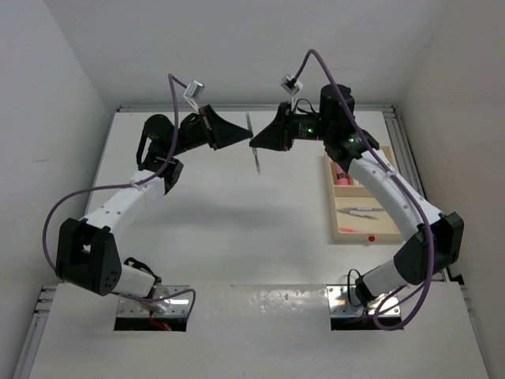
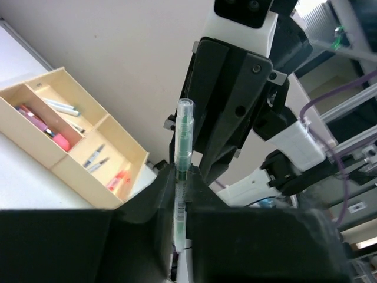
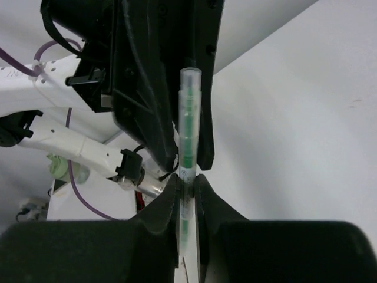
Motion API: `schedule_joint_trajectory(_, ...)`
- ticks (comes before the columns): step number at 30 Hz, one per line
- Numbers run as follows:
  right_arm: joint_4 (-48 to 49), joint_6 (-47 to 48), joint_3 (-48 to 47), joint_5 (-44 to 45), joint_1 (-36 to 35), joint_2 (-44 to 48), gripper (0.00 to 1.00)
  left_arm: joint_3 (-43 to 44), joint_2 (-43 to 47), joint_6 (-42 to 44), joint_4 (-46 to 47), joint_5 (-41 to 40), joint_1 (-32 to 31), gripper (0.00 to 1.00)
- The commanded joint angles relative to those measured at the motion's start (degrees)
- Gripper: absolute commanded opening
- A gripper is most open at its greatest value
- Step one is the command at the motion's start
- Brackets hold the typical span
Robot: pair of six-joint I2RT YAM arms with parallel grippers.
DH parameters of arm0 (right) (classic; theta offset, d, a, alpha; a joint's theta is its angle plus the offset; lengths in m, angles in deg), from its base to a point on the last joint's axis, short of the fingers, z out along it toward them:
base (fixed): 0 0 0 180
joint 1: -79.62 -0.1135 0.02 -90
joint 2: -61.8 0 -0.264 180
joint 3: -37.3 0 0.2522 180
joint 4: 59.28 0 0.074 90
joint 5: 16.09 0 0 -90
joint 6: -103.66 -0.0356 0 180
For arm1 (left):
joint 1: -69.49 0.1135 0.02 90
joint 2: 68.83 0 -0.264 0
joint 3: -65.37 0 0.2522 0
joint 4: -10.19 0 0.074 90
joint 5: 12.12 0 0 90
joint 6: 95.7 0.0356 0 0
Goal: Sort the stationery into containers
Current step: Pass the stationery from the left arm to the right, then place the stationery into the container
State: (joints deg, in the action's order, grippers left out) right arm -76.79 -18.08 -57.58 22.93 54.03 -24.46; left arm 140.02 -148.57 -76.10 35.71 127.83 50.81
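Right gripper (image 3: 187,180) and left gripper (image 2: 181,171) both pinch one green pen (image 1: 255,150), tip to tip, up in the air (it looks like a hand-off). Some pens (image 1: 359,211) already lie in the wooden tray (image 1: 331,197) back behind the right gripper. This pen may be the last one left to put in.

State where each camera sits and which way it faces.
Top external: above, behind the bases, looking down at the table; both arms, left hand, right hand show.
Left wrist: on left arm, facing the right hand and wooden tray; left fingers show.
Right wrist: on right arm, facing the left hand; right fingers show.
Wrist views share the green pen.
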Motion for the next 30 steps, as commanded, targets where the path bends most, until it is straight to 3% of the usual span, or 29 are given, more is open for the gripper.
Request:
schedule_joint_trajectory(1, -1.2, 3.8, -0.9, -0.9, -0.2, 0.5, 0.06, 0.9, 1.0, 1.9, 0.2, 0.4, -0.1, 0.36)
schedule_joint_trajectory(4, -6.7, 10.1, -0.9, -0.9, 1.4, 1.6, 0.0, 2.5, 0.6, 5.6, -5.4, 2.0, 1.3, 1.0)
schedule_joint_trajectory(6, -13.8, 15.1, -1.1, -1.0, 4.0, 2.8, 0.0, 4.6, 0.3, 15.4, -16.5, 2.1, 2.3, 1.0)
schedule_joint_trajectory(7, -16.5, 21.9, -1.2, -1.1, 5.1, 4.0, 0.0, 8.4, -1.0, 25.3, -27.5, 2.3, 3.5, 1.0)
schedule_joint_trajectory(9, -27.1, 30.7, -1.5, -0.7, 8.9, 5.2, 0.0, 13.6, -3.4, 35.2, -38.9, 2.3, 4.8, 1.0)
schedule_joint_trajectory(11, -36.4, 48.6, -2.5, 0.2, 11.9, 6.1, 0.0, 18.4, -6.0, 44.1, -52.2, 0.2, 6.6, 1.0)
schedule_joint_trajectory(12, -47.5, 55.8, -2.9, 1.4, 14.3, 6.6, 0.0, 18.7, -6.4, 45.9, -53.9, -0.8, 7.2, 1.0)
schedule_joint_trajectory(13, -52.4, 70.1, -2.4, 4.8, 15.3, 7.0, 0.0, 17.8, -6.4, 48.5, -55.6, -2.7, 8.6, 1.0)
schedule_joint_trajectory(15, -62.3, 88.9, 0.2, 9.0, 19.8, 9.2, 0.0, 15.7, -4.5, 50.3, -55.7, -8.7, 9.4, 1.0)
schedule_joint_trajectory(17, -64.6, 98.8, 7.1, 14.4, 23.5, 11.4, 0.0, 13.1, -3.1, 54.2, -56.0, -12.2, 9.4, 1.0)
schedule_joint_trajectory(18, -65.8, 108.6, 9.3, 15.8, 28.1, 12.5, 0.0, 13.2, -2.9, 56.0, -57.0, -15.2, 8.8, 1.0)
schedule_joint_trajectory(21, -64.1, 122.6, 18.5, 21.5, 35.0, 15.5, 0.0, 17.6, -5.8, 62.1, -65.1, -21.3, 6.9, 1.0)
schedule_joint_trajectory(25, -60.0, 129.4, 23.2, 24.3, 40.0, 13.3, 0.0, 22.4, -10.2, 65.2, -73.5, -20.0, 8.0, 1.0)
schedule_joint_trajectory(30, -55.1, 130.4, 23.3, 26.5, 40.1, 9.4, 0.0, 20.4, -9.6, 65.3, -72.2, -18.7, 9.8, 1.0)
